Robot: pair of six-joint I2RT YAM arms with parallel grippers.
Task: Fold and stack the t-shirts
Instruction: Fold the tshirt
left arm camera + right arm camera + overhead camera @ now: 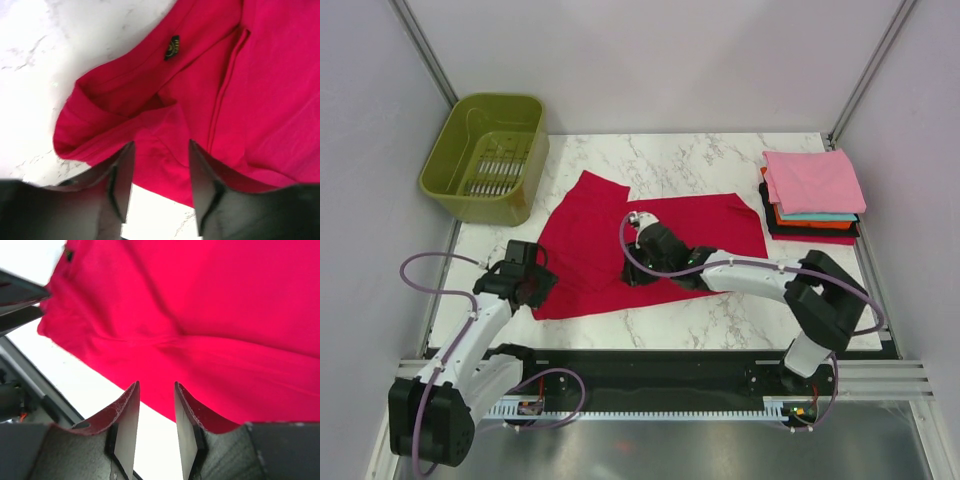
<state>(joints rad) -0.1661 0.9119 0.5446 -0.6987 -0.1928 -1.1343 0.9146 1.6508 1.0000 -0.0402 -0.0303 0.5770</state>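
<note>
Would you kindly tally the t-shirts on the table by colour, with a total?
Crimson t-shirt, spread out: 1
Pink t-shirt: 1
Teal t-shirt: 1
Orange t-shirt: 1
Black t-shirt: 1
Red t-shirt: 1
Total: 6

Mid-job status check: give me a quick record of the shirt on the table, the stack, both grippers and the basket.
shirt in work: red shirt, spread unfolded mid-table
stack: folded shirts at the far right, pink shirt on top
left gripper: open, over the red shirt's left edge
right gripper: open, at the red shirt's near edge
basket: far left corner, no shirts seen inside
</note>
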